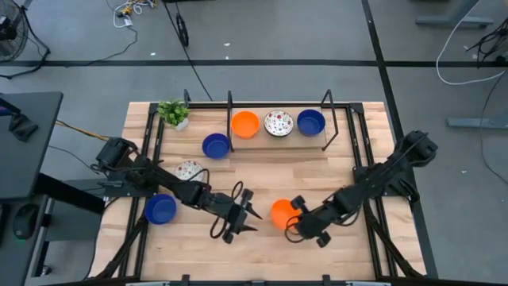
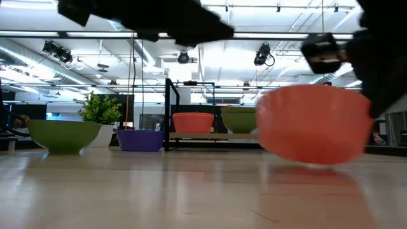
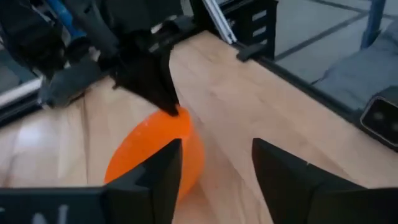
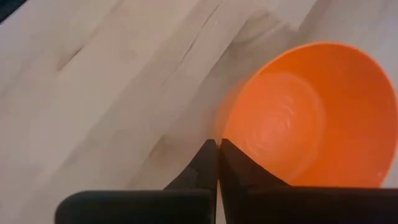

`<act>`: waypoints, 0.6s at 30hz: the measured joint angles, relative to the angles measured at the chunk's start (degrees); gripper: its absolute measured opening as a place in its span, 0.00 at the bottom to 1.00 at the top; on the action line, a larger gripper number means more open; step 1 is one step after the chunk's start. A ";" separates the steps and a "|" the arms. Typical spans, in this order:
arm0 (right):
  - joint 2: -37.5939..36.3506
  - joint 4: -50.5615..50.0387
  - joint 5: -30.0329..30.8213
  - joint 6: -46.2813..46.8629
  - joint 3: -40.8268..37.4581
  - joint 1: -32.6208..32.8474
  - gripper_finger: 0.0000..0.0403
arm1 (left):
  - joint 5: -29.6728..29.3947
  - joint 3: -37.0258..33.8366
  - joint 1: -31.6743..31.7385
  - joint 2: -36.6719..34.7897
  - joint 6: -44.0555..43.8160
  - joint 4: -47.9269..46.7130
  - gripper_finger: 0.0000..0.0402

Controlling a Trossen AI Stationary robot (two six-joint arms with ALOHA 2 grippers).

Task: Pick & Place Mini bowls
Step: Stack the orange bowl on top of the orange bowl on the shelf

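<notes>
An orange mini bowl [image 1: 281, 213] sits near the table's front middle, with my right gripper [image 1: 295, 213] shut on its rim. My left gripper [image 1: 242, 209] stands open just to the bowl's left, its fingers [image 3: 163, 171] apart and touching nothing. At the far side, an orange bowl [image 1: 245, 124], a white speckled bowl [image 1: 279, 123] and a blue bowl [image 1: 310, 121] stand in a row. Another blue bowl [image 1: 216, 145] stands in front of them. At the left are a blue bowl [image 1: 160, 208] and a speckled bowl [image 1: 189, 169], partly hidden by my left arm. My right gripper [image 4: 217, 148] pinches the orange bowl's rim [image 4: 225, 121] on its right side, one finger inside the bowl and one outside. The fingers slant down from the table's right. The bowl [image 2: 315, 124] stays open side up, low over the wood; whether it is clear of it, I cannot tell.
A black wire frame [image 1: 329, 119] stands around the far row of bowls. A small potted plant [image 1: 173, 111] is at the far left corner. Bare wood [image 1: 262, 171] lies between the far row and the two grippers.
</notes>
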 joint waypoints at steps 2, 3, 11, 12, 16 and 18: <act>1.05 -2.19 0.09 -2.56 2.55 -0.96 0.01 | -0.03 1.23 0.28 0.76 1.66 -0.63 0.55; 1.52 -3.21 0.12 -3.75 3.68 -1.37 0.01 | -0.06 2.08 0.52 1.38 2.56 -1.83 0.58; 2.45 -5.67 2.65 -8.89 7.35 -3.64 0.01 | -2.52 7.30 2.58 5.78 3.46 -8.81 0.59; 2.45 -5.65 2.69 -9.22 7.37 -3.90 0.01 | -2.74 7.88 2.83 6.36 3.46 -8.57 0.58; 2.45 -5.85 2.69 -9.93 7.37 -4.64 0.01 | -2.62 8.12 3.68 6.99 3.21 -8.85 0.48; 2.45 -5.67 2.69 -9.93 7.37 -4.88 0.01 | -2.50 8.12 4.00 7.02 2.47 -9.35 0.43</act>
